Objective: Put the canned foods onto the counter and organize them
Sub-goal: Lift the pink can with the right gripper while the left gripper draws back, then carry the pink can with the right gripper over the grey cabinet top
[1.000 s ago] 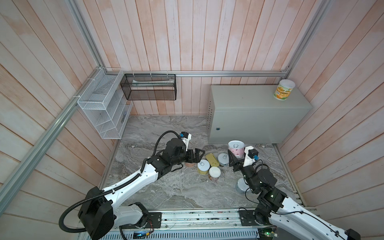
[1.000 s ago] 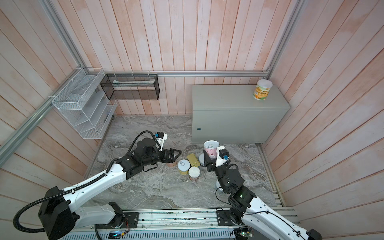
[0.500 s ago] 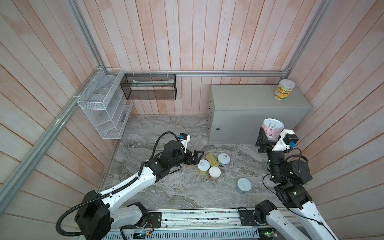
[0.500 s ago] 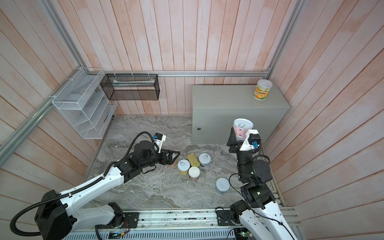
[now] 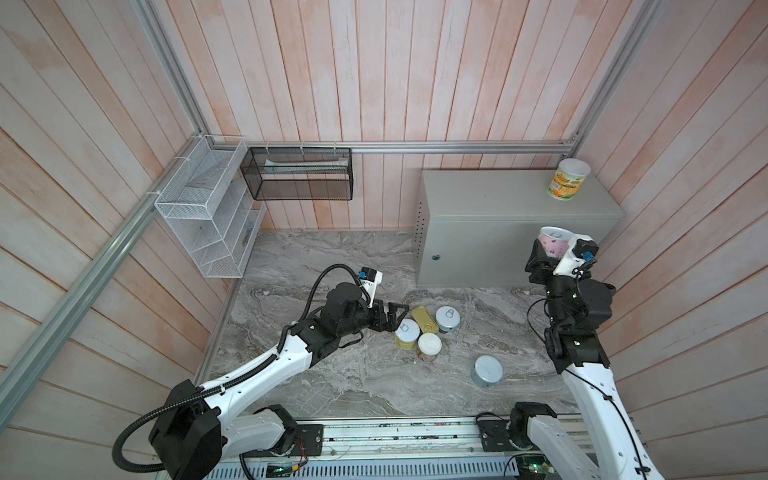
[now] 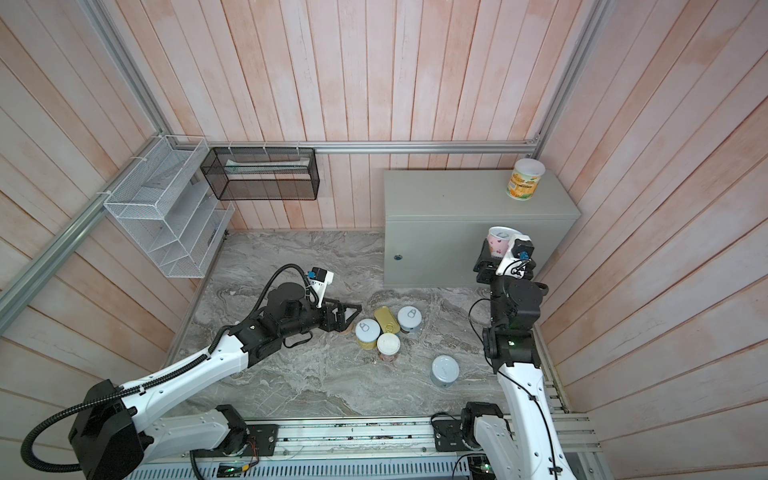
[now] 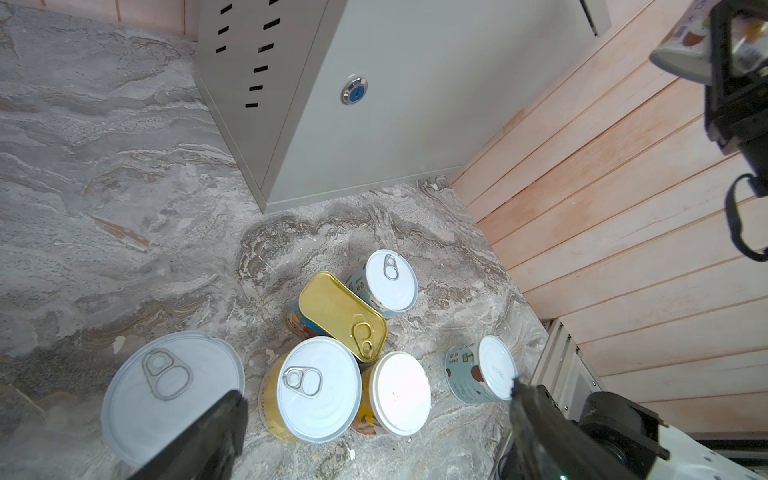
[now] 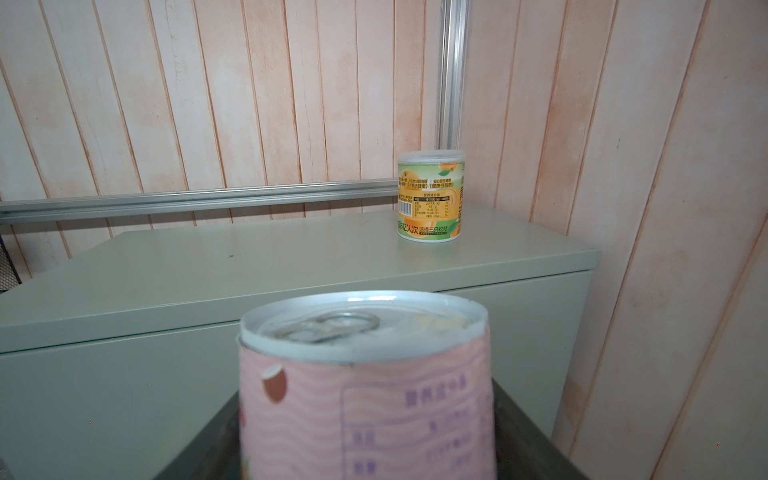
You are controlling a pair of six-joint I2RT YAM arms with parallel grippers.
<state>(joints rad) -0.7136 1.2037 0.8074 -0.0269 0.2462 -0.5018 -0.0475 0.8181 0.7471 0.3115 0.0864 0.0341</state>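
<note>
Right now your right gripper [image 5: 549, 252] is clamped on the pink tin [image 8: 365, 386]. It holds the tin upright, ring-pull top up, off the slab and in front of the counter [image 5: 498, 199] near that cabinet's right end. The tin is before the front face, not over the top. Beyond this gripper, at the counter's far right corner, the green-and-orange tin [image 5: 567, 179] stands upright, well apart from the held one. Your left gripper [image 5: 394, 318] hangs low over the grey marbled slab [image 5: 332, 382] with its jaws spread wide, gripping nothing. Just ahead of its fingertips sits a tight cluster. The yellow tin [image 7: 309, 388] is nearest, with the white-lidded tin [image 7: 399, 392] just beside it. The gold-topped rectangular tin [image 7: 340, 313] lies behind those two, and the pale blue tin [image 7: 388, 282] is farthest out, toward the counter. A silver-topped tin [image 7: 170, 386] lies right by one finger; you cannot tell whether they touch, and in both top views the gripper hides nearly all of it. The teal tin [image 5: 486, 371] sits alone on the slab, well apart from both grippers.
</note>
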